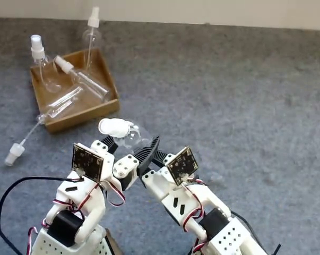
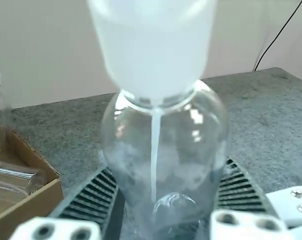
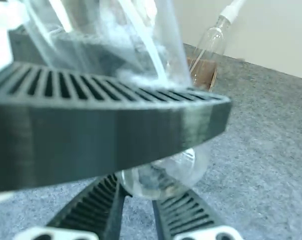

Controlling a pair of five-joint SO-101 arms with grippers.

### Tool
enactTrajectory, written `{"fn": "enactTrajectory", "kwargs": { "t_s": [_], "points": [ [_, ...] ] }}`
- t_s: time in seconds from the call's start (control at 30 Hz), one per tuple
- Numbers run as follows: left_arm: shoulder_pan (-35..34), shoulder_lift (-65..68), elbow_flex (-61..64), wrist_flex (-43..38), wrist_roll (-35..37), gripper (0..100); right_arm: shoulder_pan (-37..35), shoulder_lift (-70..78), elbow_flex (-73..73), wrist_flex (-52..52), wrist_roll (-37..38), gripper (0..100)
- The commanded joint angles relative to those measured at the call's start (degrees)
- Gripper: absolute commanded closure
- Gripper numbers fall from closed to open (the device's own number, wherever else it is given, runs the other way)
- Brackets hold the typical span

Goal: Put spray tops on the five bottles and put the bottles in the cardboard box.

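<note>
Capped bottle (image 1: 130, 134), pinched btw. left gripper (image 2: 163, 195) jaws just outside cardboard box (image 1: 83, 118) near wall, is held approx. upright; right gripper (image 3: 140, 192) at its base, grip I cannot tell.

Robotics workbench: two white plastic arms (image 1: 80, 218) stand at six o'clock on a grey, felt-like tabletop (image 1: 228, 79). Their bare circuit boards (image 1: 88, 161) and red-and-white wiring (image 1: 91, 197) are exposed, and a black cable (image 1: 5, 197) loops at eight o'clock. A plain pale wall (image 1: 213, 10) closes the scene at twelve o'clock. Whether this is a lab or a home cannot be told.
</note>
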Motion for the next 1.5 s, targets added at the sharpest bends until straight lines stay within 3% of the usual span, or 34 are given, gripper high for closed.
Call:
{"fn": "enactTrajectory", "kwargs": {
  "t_s": [0.0,0.37,0.7,0.93,1.1,1.27,1.47],
  "points": [
    [-3.82,0.04,-0.22,0.88,-0.44,88,2.07,-0.75,6.02,-1.54,-0.62,98.7],
    [-19.91,0.48,-2.51,-8.09,-10.64,88,1.98,-0.92,6.02,1.19,-0.62,98.7],
    [-22.02,2.24,-15.25,-2.90,-13.36,88,1.98,-0.75,6.02,1.19,-0.62,98.7],
    [-22.46,24.31,-30.90,-2.90,-16.26,88,2.07,-0.66,6.02,1.27,-0.62,98.7],
    [-28.09,39.52,-40.22,-2.99,-16.97,88,2.07,-0.66,6.02,1.27,-0.62,98.7],
    [-33.36,52.00,-45.67,-3.08,-16.97,88,2.07,-0.57,6.02,1.27,-0.62,98.7],
    [-34.24,66.77,-50.86,-3.16,-16.79,88,2.07,-0.57,6.02,1.27,-0.62,98.7]
  ]
}}
